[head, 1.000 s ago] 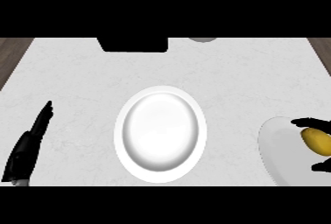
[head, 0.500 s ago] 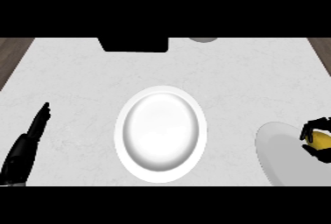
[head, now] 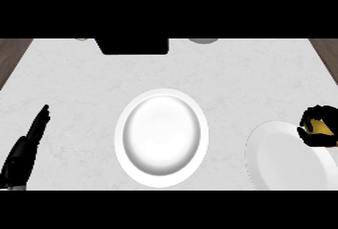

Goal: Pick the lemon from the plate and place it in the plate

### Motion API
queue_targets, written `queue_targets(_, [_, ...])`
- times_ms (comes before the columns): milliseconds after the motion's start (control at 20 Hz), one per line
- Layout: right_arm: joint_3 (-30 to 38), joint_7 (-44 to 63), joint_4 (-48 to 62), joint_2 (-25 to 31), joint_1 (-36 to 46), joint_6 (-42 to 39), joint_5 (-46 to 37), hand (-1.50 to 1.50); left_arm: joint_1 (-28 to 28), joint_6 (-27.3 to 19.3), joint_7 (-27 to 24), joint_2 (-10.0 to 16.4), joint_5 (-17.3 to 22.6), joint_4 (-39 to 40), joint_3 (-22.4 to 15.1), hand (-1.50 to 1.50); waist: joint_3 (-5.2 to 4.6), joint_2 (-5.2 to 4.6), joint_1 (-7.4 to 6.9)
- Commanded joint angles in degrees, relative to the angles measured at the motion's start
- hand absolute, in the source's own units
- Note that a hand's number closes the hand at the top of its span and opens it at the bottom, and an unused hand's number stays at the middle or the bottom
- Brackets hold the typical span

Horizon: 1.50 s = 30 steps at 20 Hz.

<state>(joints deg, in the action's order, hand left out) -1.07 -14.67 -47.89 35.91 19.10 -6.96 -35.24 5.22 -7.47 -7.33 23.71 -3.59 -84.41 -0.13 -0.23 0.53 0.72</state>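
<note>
Now the right hand curls round the lemon; the left hand rests straight-fingered.

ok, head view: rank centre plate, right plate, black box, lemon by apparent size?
1. centre plate and right plate: look alike; the right one is cut by the edge, so unranked.
2. black box, partly cut at the top.
3. lemon, mostly hidden in the right robot hand.
</note>
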Motion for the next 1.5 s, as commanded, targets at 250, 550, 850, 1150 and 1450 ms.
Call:
queue_targets(250, [2.09, 14.58, -27.19, -0.71, -6.98, 12.42, -3.13, 1.5, 0.73, -1.12, 0.59, -1.15, -1.03, -1.33, 0.27, 0.0, 0.05, 0.35, 1.66])
queue_targets(550, [2.0, 13.56, -48.37, -1.97, -12.87, 15.18, -2.02, 1.5, 2.16, -0.14, 0.32, -0.95, -0.62, -2.06, 0.74, 0.0, 0.15, 0.27, 1.39])
queue_targets(850, [-3.77, 23.38, -70.21, -5.76, -14.98, 5.29, 3.78, 1.5, 0.51, -1.46, -1.07, -2.53, -2.52, 0.93, 0.17, 0.0, 0.09, -0.03, 0.73])
queue_targets(1150, [-12.0, 38.26, -79.17, -9.77, -6.9, -1.24, 0.56, 1.5, -0.6, 1.17, -0.13, -2.36, -2.37, -0.51, -0.05, 0.0, 0.14, -0.45, -1.11])
queue_targets(1450, [-21.81, 51.02, -72.1, -21.57, 6.52, -2.31, -4.74, 1.5, -1.86, 3.38, 2.08, -1.34, -1.75, -1.83, 1.17, 0.0, 0.14, -0.57, -1.96])
